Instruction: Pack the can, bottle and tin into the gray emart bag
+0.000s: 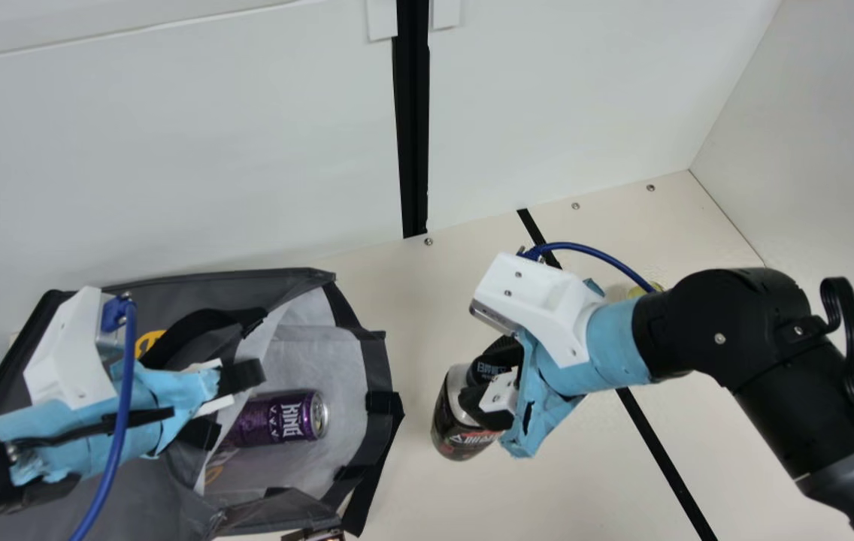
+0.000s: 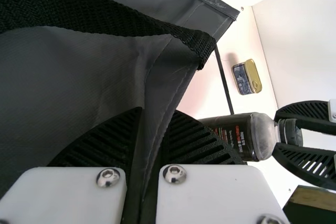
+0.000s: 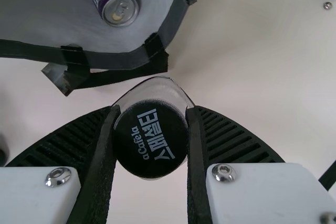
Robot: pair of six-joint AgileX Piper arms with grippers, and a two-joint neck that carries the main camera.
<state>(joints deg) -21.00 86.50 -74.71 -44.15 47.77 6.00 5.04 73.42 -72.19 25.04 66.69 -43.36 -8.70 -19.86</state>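
Two grippers were at work from where I stood: the left gripper [image 1: 220, 406] had the gray emart bag [image 1: 284, 284] clenched by its fabric, with the can [image 1: 277, 418] just beside it, lying inside the bag's open mouth. Beyond that mouth, the right gripper [image 1: 489, 379] grasped the bottle [image 1: 457, 424] around its capped end. Well apart from the left gripper, the tin [image 2: 247, 77] sat on the table [image 1: 427, 300].

Open strip of table [image 1: 416, 308] between bag [image 1: 246, 282] and bottle [image 1: 451, 421]. Bag's mouth gapes toward bottle; free room over the liner [image 1: 322, 346] around the can's [image 1: 277, 418] lid end. Obstacles: can inside, taped rim [image 1: 378, 361], left gripper [image 1: 222, 404] clamped on bag's edge opposite.
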